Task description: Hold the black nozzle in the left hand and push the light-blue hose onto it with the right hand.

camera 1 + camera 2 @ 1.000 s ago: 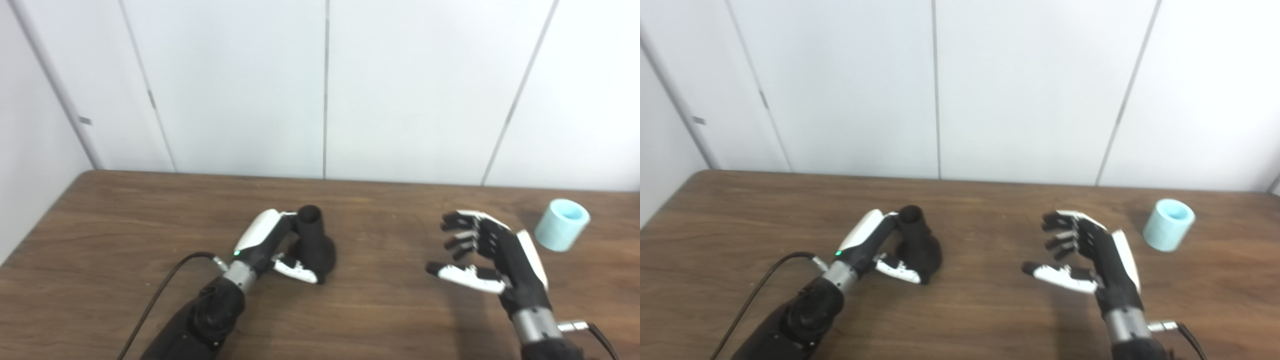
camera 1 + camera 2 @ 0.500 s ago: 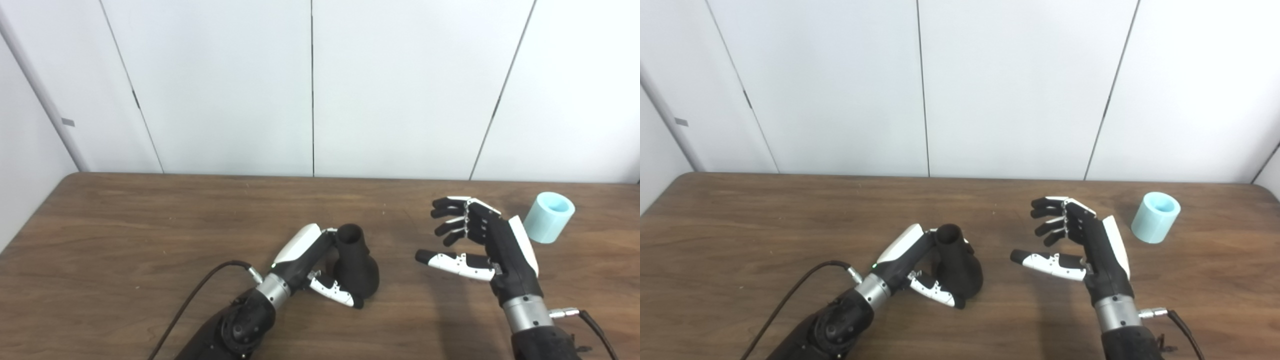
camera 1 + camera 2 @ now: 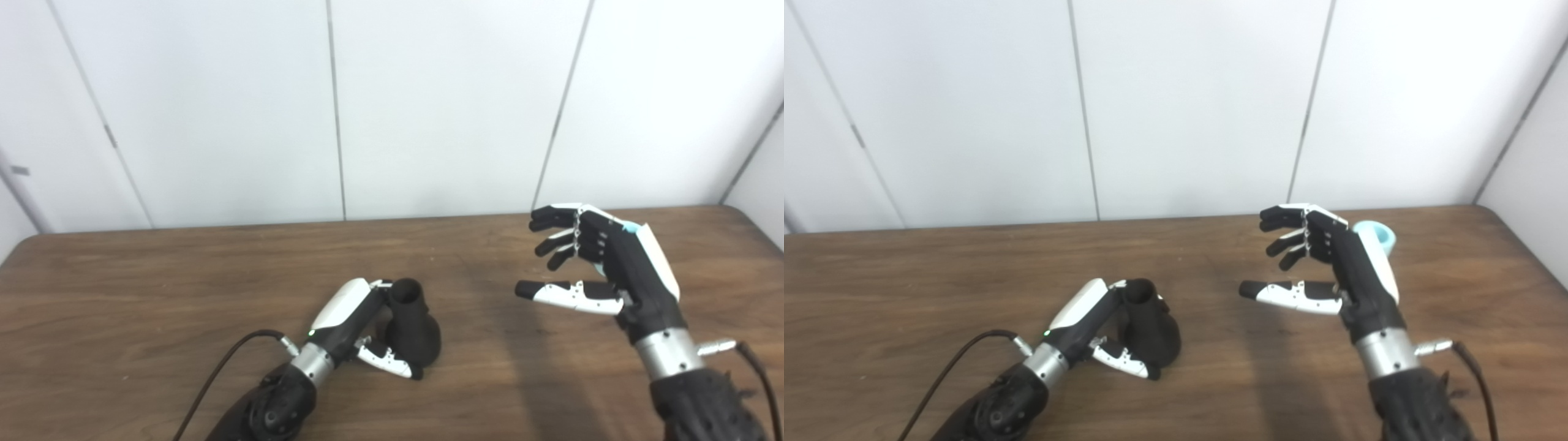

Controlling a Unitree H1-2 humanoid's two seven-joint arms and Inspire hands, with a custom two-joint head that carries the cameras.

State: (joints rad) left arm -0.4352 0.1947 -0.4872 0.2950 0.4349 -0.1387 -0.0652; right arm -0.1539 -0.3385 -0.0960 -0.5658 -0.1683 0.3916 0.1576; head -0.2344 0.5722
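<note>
The black nozzle (image 3: 418,331) stands on the wooden table (image 3: 153,288) with its narrow mouth up, left of centre. My left hand (image 3: 350,311) is shut on it, fingers wrapped round the neck and thumb against the wide base. To the right, my right hand (image 3: 1350,269) is raised above the table and open, fingers curled and thumb pointing left, holding nothing. The light-blue hose (image 3: 1384,235) stands just behind that hand. Only its top rim shows in the right eye view; the left eye view shows barely a sliver.
White wall panels (image 3: 429,104) rise directly behind the table's back edge. The table's rounded far right corner (image 3: 744,214) lies close to the hose. A black cable (image 3: 229,361) trails from my left wrist, and another cable (image 3: 756,367) from my right wrist.
The camera has panned right. My left hand has slid the nozzle to the right across the table. My right hand has risen and moved back right, now covering most of the hose.
</note>
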